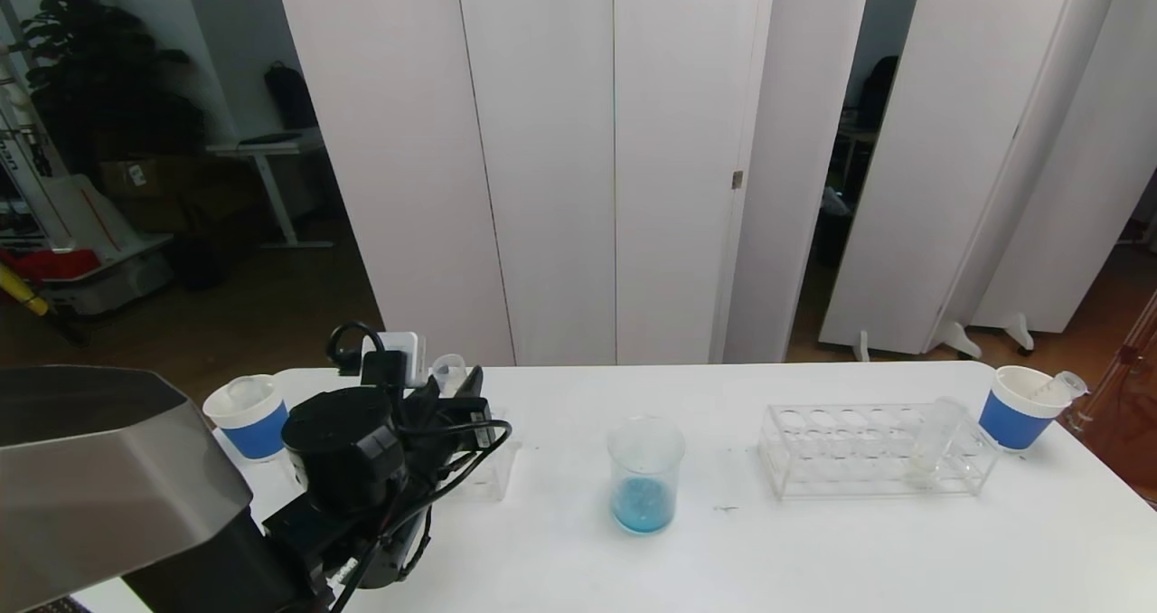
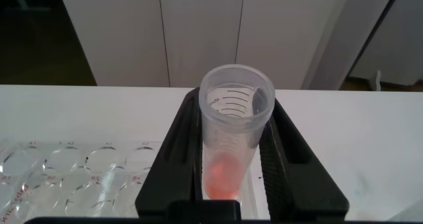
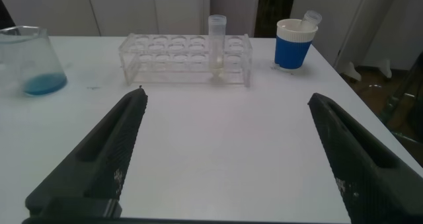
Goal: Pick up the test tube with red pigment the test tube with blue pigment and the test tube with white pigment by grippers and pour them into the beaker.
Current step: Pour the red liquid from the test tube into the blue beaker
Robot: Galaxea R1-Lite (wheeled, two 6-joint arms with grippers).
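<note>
So the left tool (image 2: pixel 231 174) is clamped tight on a clear tube with orange-red pigment (image 2: pixel 228 145), holding it upright with the mouth up, which makes sense since you don't want anything spilling before it's over the beaker (image 1: pixel 644 473). It's well to the left of the beaker, above the left rack (image 2: pixel 73 178), with a blue-banded cup (image 1: pixel 249 414) further out on that side.

The beaker sits mid-bench (image 1: pixel 813 550) and already has blue stuff in the bottom, so I'd guess the blue pour is done.

The right tool (image 3: pixel 225 151) is spread wide with nothing in it, off to the right of the beaker and aimed at the right rack (image 3: pixel 188 59). The tube with white pigment (image 3: pixel 217 45) stands upright in that rack, with another blue cup (image 3: pixel 294 44) past it holding what looks like a spent tube.

Next up is probably carrying the red one over and tipping it.
</note>
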